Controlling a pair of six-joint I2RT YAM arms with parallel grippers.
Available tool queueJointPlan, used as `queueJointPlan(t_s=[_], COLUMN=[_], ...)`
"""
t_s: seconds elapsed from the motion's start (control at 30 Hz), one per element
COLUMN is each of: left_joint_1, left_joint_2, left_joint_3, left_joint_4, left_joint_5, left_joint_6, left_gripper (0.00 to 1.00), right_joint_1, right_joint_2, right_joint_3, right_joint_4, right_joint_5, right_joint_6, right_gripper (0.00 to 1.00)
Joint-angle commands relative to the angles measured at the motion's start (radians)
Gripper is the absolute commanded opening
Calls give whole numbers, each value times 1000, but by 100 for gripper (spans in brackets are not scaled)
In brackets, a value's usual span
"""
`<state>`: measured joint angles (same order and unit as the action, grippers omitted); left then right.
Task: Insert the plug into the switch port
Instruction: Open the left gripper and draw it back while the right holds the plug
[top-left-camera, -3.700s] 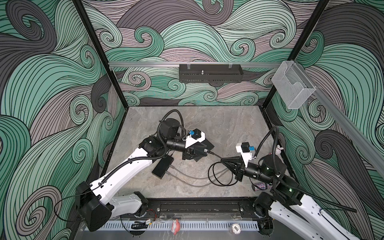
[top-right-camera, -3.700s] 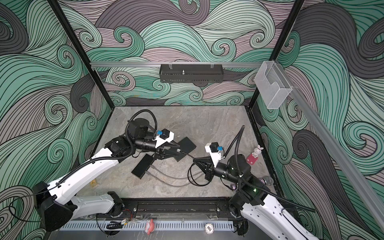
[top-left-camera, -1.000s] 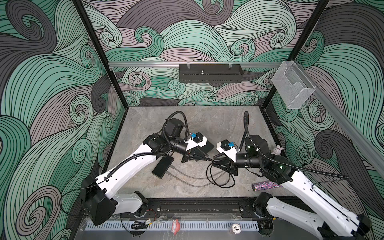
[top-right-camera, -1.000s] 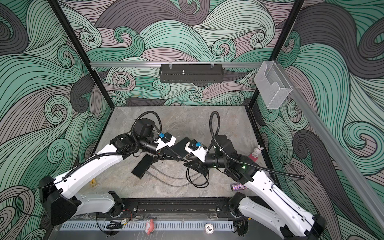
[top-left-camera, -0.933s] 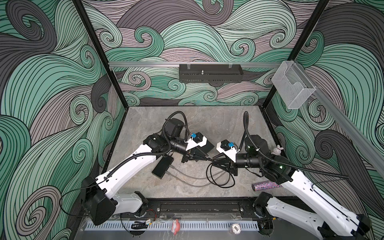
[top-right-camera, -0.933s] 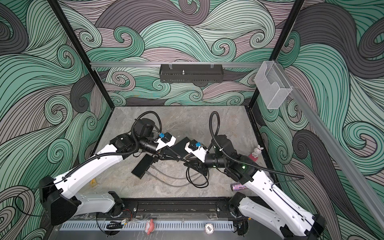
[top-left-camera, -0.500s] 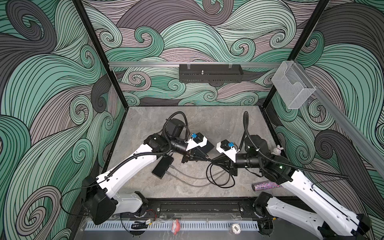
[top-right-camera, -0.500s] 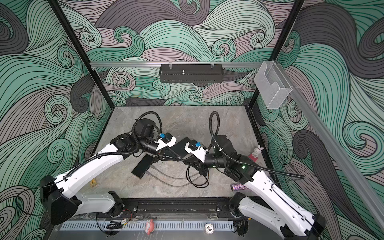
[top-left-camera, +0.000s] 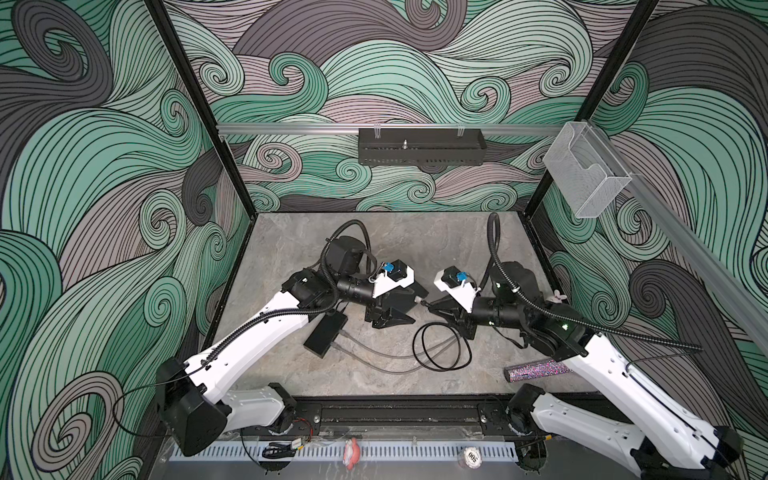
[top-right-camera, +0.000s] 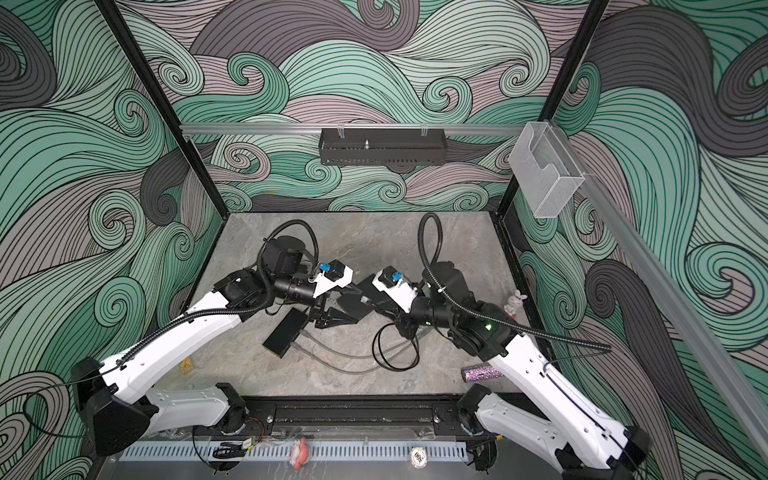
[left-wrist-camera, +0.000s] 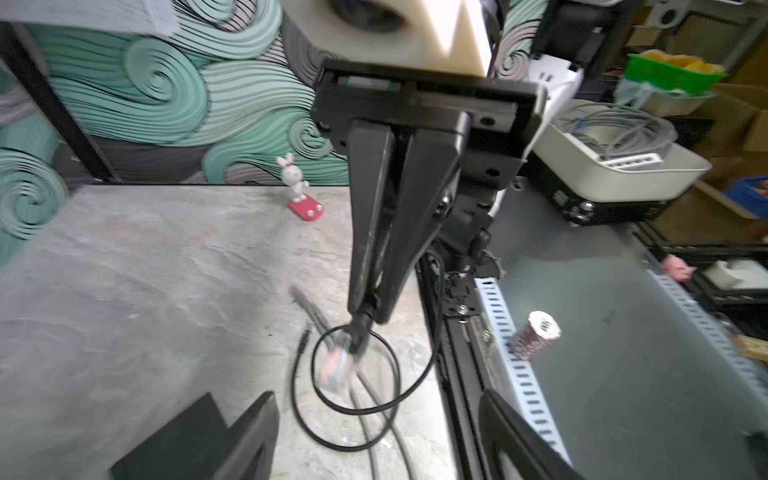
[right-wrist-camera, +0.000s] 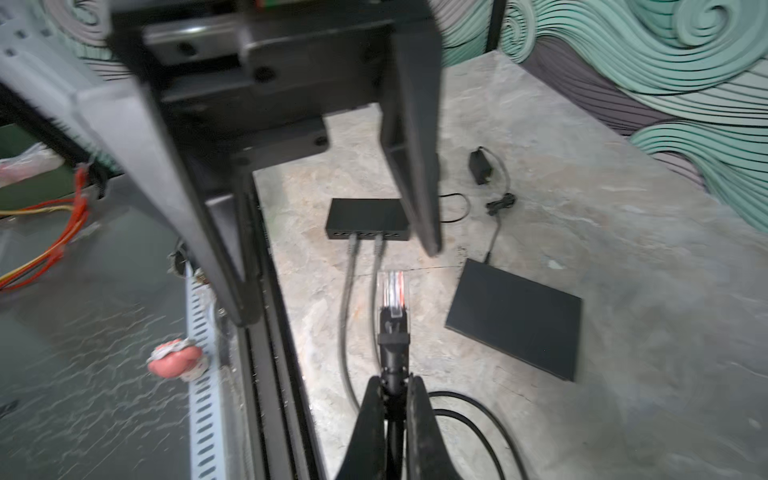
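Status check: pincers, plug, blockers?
Left pincer open, not touching plug. Right pincer shut on plug at boot. Not yet in switch. Left pincer likely blocks the path.

The jaws of the left gripper (left-wrist-camera: 380, 436) have opened off the plug (right-wrist-camera: 392, 291), now pinched by the right gripper (right-wrist-camera: 392, 388).

Left hand (left-wrist-camera: 378, 397) apparently wide, right (right-wrist-camera: 390, 384) tight

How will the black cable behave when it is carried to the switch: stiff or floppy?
The black cable lies in loose loops, so it is probably floppy and will trail. The short part past the right end effector runs straight to the plug, so it likely stays stiff enough to aim. It looks thin, probably light.
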<state>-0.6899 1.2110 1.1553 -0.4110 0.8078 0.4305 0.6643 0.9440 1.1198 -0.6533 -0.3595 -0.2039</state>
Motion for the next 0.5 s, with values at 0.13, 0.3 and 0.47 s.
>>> queueJointPlan(t_s=[0.13,0.3,0.47], left_joint_1=[0,0,1], left_joint_2=[-119,-99,-60], left_joint_3=[-75,-77,-53], left_joint_4=[166,182,163], left_joint_5=[-268,-349,-417], left_joint_6=[-66,-104,-134], left_gripper=[80,76,76], right_joint_1=[-123,-128,-135], right_joint_2=[146,241,270], right_joint_3=[400,518,390], right_joint_4=[-89,-21,27], right_joint_5=[352,525,584], right_joint_6=[-171,-388,-411], right_gripper=[0,0,0])
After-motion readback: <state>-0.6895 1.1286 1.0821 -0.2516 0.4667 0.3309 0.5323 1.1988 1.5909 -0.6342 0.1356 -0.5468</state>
